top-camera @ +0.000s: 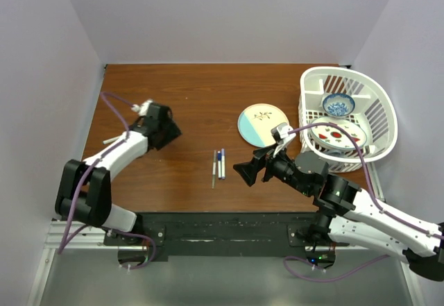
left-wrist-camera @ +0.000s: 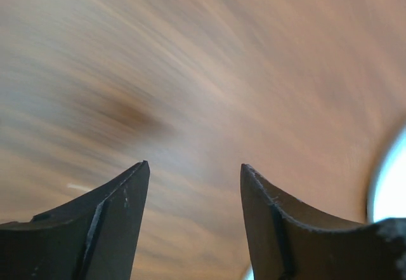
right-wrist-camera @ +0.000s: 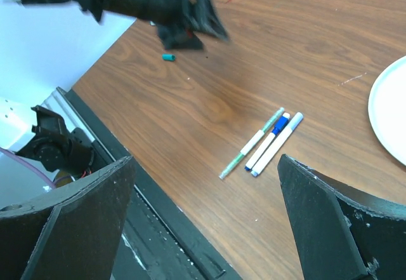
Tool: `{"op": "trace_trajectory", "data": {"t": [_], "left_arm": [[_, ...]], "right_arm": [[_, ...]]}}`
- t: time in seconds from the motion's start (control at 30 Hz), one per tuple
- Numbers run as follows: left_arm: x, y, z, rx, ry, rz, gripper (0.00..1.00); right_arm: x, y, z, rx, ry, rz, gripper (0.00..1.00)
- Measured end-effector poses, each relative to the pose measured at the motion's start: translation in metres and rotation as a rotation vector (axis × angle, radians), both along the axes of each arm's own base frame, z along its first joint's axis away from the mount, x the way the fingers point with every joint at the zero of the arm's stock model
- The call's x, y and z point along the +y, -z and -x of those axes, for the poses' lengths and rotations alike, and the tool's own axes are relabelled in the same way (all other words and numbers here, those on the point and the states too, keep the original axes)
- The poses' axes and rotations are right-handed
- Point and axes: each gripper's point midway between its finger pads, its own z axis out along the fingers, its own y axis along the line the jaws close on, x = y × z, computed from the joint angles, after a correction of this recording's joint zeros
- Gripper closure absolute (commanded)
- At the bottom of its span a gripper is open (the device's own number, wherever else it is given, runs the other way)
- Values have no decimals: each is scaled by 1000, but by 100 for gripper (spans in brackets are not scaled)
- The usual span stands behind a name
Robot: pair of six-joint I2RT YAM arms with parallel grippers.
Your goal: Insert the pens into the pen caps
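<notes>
White pens (right-wrist-camera: 266,141), four, thin: one lies at the left by the left arm, three lie flat at mid-table, parallel and close side by side. One is marked green, two blue. Neither claw touches them. The middle pen has a dark blue section at its far end; whether that is a seated cap cannot be told.

Green cap (right-wrist-camera: 168,57), one, tiny: it lies loose on the wood, well apart from the three pens and just beside the left claw. Nothing grips it.

Left claw (left-wrist-camera: 195,166): released, fingers apart with only bare wood between them. It sits over the left part of the table, and its own view is blurred.

Right claw (right-wrist-camera: 204,162): spread wide and empty, just right of the three pens and pointing toward them. The pens show between its fingers in the wrist view.

Table (top-camera: 208,98): brown wood grain.

Plate (top-camera: 258,127): round, pale with a blue-green sector, on the table between the pens and the basket.

Basket (top-camera: 378,105): white, slatted, at the far right. It holds a blue patterned bowl (top-camera: 338,103) and a second plate (top-camera: 340,134) with red marks.
</notes>
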Motion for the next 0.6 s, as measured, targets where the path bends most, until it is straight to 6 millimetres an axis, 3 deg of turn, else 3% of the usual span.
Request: {"op": "trace_trajectory", "data": {"t": [0.2,0.37,0.47,0.6], "left_arm": [[128,-24,-12,-5,-417,-144,40],[210,-43,-22,-19,-636,-189,38],[244,-35,-27,-3,-652,-199,37],[259,-24,-43,42,-568,-243,36]], "right_arm": [[4,0,2,11,-12,-25,2],[7,4,4,24,-26,-34,3],[10,6,5,31,-42,-32,3],[12,8,5,35,-46,-25,3]]}}
